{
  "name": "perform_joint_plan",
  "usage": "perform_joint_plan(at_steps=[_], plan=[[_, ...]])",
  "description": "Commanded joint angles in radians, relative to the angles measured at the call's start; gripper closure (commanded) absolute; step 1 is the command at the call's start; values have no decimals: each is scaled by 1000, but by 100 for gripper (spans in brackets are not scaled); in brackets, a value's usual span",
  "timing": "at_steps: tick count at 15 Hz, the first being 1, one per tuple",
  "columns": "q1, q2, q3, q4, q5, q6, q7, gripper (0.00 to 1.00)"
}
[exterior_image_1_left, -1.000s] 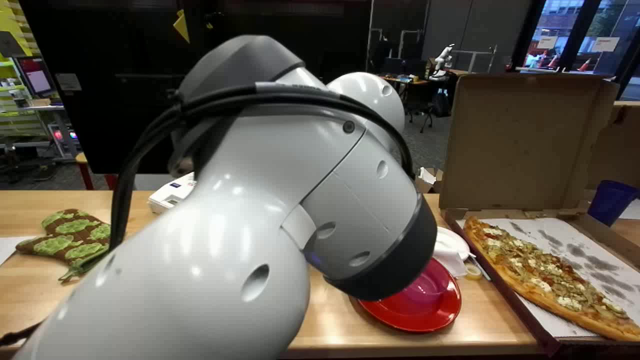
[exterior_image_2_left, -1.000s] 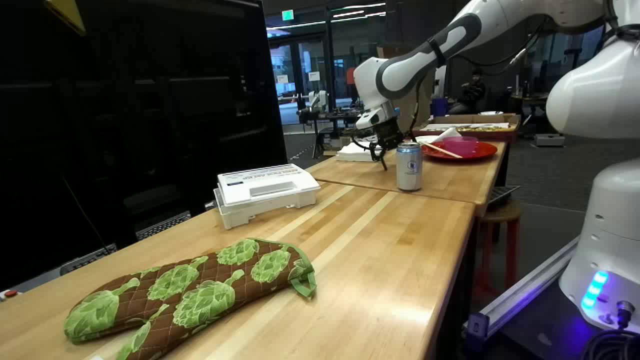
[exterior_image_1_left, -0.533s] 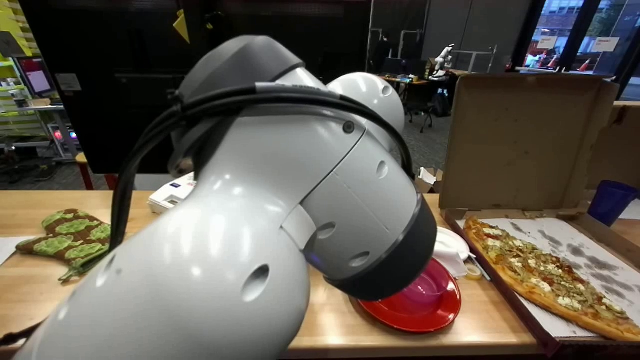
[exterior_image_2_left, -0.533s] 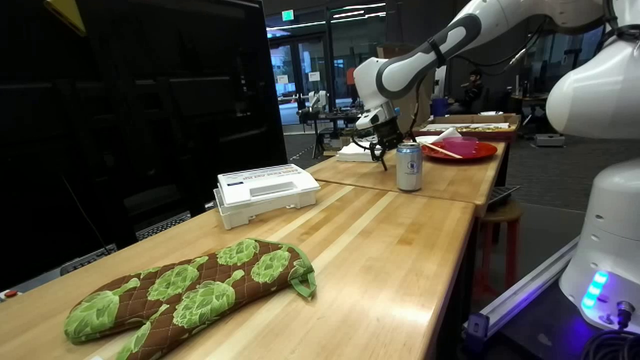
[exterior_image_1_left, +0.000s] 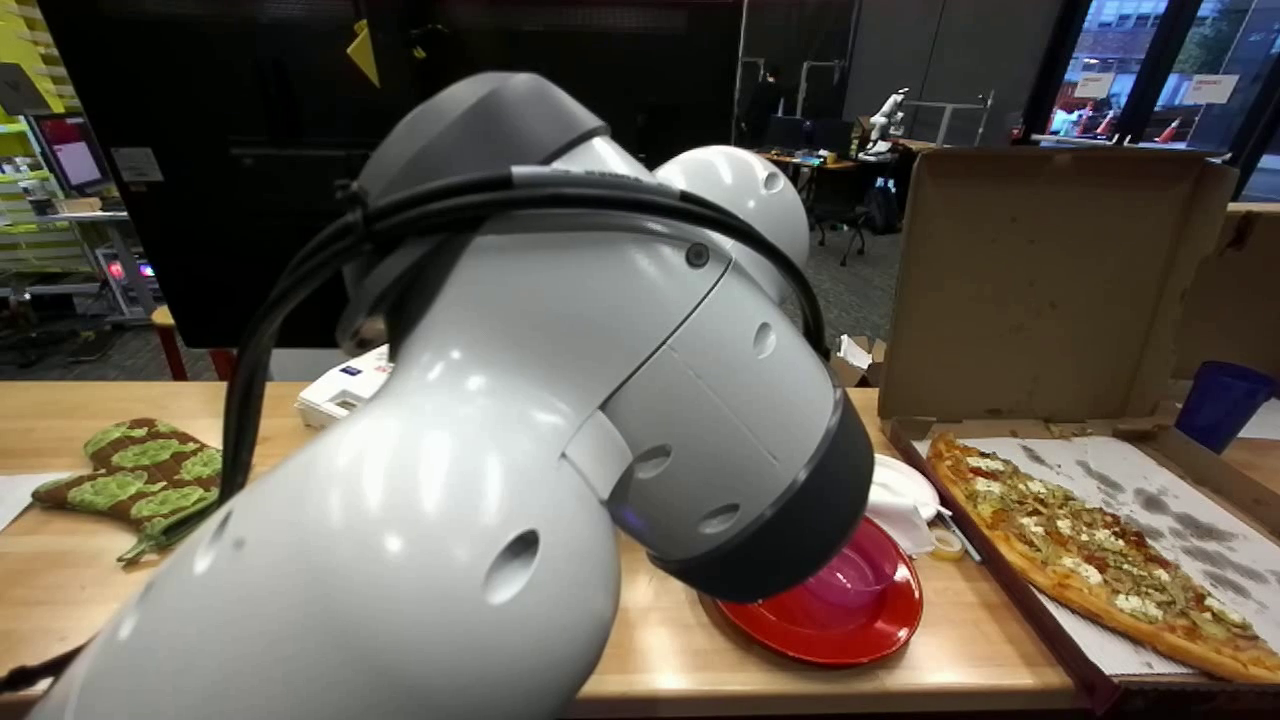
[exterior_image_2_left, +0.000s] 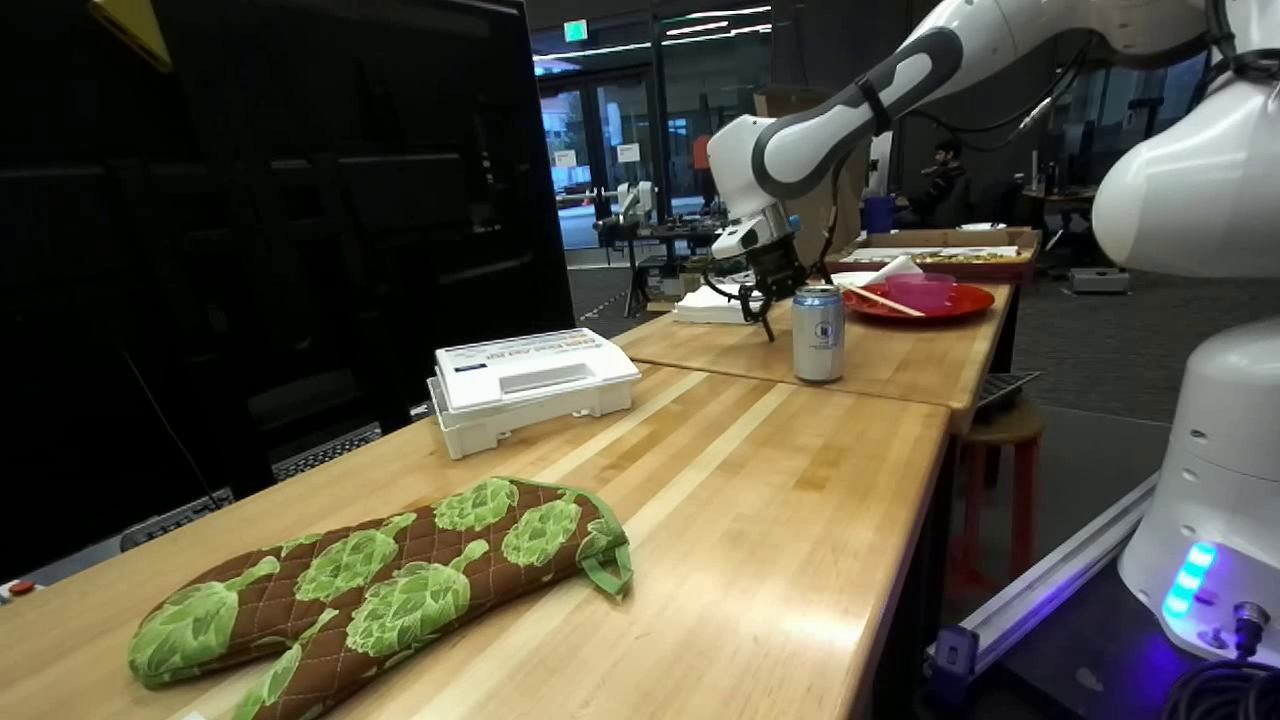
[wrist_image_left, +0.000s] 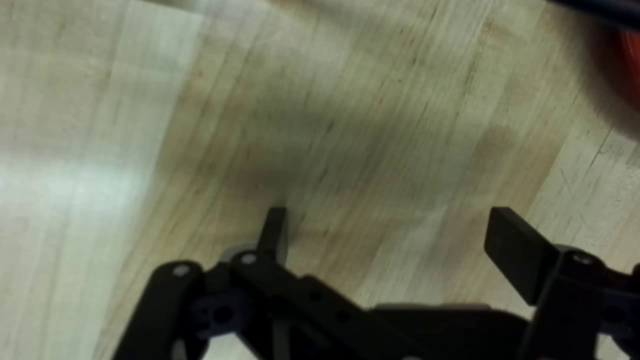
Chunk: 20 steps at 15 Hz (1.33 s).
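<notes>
Gripper (wrist_image_left: 387, 220) is hanging over the table (wrist_image_left: 325, 125), jaws standing wide apart, holding nothing. In an exterior view, can (exterior_image_2_left: 818, 340) is standing upright on the table, just right of the gripper and nearer. Red plate (exterior_image_2_left: 970, 302) is sitting farther right and far, pink bowl (exterior_image_2_left: 920, 292) resting on it. White case (exterior_image_2_left: 530, 380) is lying left, mitt (exterior_image_2_left: 410, 590) near left.

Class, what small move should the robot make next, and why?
Perhaps raise the tool slightly: it stands open low over the table, and the wrist view shows only that surface between its jaws, so closing now would likely catch nothing.
</notes>
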Motion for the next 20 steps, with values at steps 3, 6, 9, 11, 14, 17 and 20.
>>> perform_joint_plan(at_steps=[3,6,9,11,14,17,20], plan=[[60,-118,-79,-27,84,120,-27,0],[130,-158,-138,-58,155,259,-42,0],[215,-226,-222,-103,202,453,-20,0],[278,-288,-293,-141,243,585,-12,0],[328,-362,-347,-210,217,761,65,0],[412,-462,-435,-275,274,921,74,0],[551,-565,-562,-350,361,1069,57,0]])
